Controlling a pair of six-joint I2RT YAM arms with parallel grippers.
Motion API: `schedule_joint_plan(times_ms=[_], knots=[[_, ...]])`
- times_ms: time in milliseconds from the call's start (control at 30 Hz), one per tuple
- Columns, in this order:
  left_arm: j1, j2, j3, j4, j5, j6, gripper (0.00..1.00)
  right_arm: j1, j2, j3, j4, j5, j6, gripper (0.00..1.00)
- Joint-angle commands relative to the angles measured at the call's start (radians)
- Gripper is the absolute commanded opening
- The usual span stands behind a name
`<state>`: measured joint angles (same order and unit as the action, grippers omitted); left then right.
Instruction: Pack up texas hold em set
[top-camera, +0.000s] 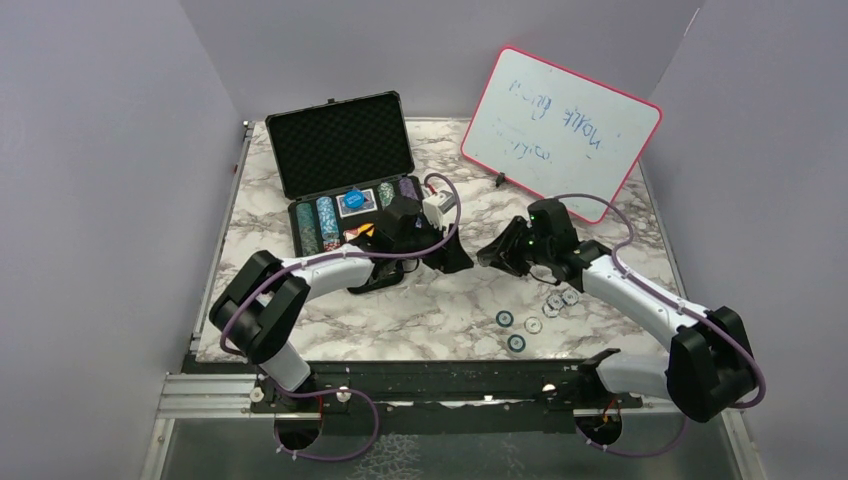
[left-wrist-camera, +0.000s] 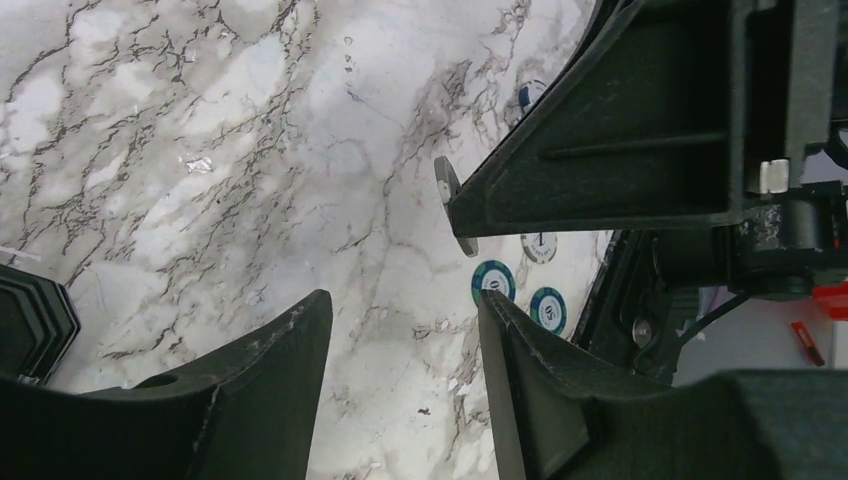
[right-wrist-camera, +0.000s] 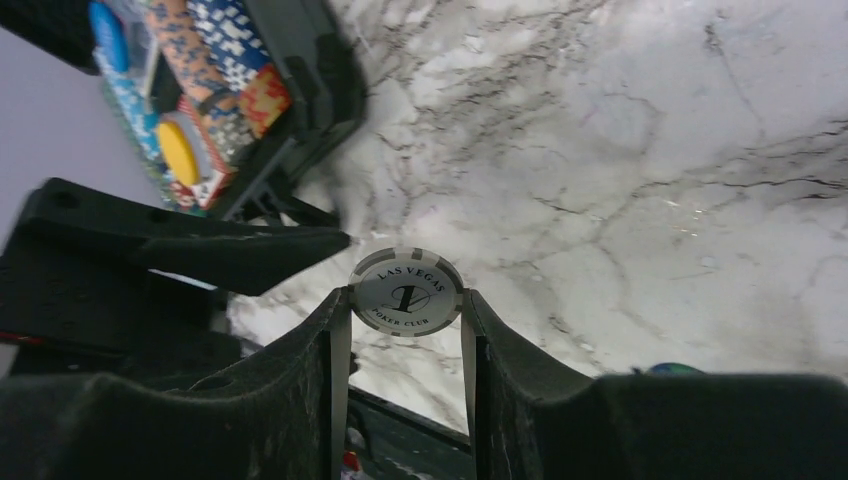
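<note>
- Pinches white chip (right-wrist-camera: 406, 290) across its rim in right hand (right-wrist-camera: 405, 305).
- Holds left hand (left-wrist-camera: 402, 300) parted, empty.
- Probably handles light, rigid, slick; best gripped edge-on.

The overhead camera sits high at the near side of the marble table (top-camera: 450, 310). It looks down and forward across all of it, with the open black case (top-camera: 340, 150) at the far left and the pink-framed whiteboard (top-camera: 560, 130) at the far right.

Each wrist camera sits close behind its own claw, low over the marble. The one on the left claw (left-wrist-camera: 405, 310) looks rightward toward the loose teal chips (left-wrist-camera: 495, 282). The one on the right claw (right-wrist-camera: 405, 300) looks leftward to the case corner, with a white poker chip (right-wrist-camera: 406, 291) up close.

Both wrist views share the strip of table between the claws, and each sees the other's claw.
</note>
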<state>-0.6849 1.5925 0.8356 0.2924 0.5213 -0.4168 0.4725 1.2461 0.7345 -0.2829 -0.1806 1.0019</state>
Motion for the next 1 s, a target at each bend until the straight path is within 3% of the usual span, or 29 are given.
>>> schedule_joint_plan(times_ms=[0,200,333,500,633,700,833,967], knots=[[-0.005,0.021,0.013,0.123,0.034,-0.075,0.57,0.006,-0.037,-0.013,0.11,-0.033,0.128,0.39],[-0.005,0.022,0.002,0.189,0.005,-0.127,0.55,0.005,-0.02,-0.003,0.144,-0.049,0.17,0.39],[-0.006,0.029,0.003,0.218,-0.016,-0.156,0.48,0.006,-0.012,-0.007,0.161,-0.07,0.189,0.39],[-0.005,0.034,0.006,0.229,-0.03,-0.159,0.3,0.006,-0.003,-0.01,0.18,-0.096,0.202,0.39],[-0.006,0.034,0.009,0.231,-0.027,-0.147,0.08,0.006,0.001,-0.016,0.18,-0.105,0.205,0.4],[-0.005,0.031,0.007,0.229,-0.028,-0.117,0.0,0.006,-0.002,-0.015,0.168,-0.101,0.195,0.49],[0.009,-0.006,-0.025,0.192,-0.042,0.029,0.0,0.006,-0.02,0.052,0.078,-0.02,0.098,0.77],[0.026,-0.077,0.014,-0.063,-0.113,0.382,0.0,0.006,-0.033,0.161,-0.144,0.155,0.012,0.83]])
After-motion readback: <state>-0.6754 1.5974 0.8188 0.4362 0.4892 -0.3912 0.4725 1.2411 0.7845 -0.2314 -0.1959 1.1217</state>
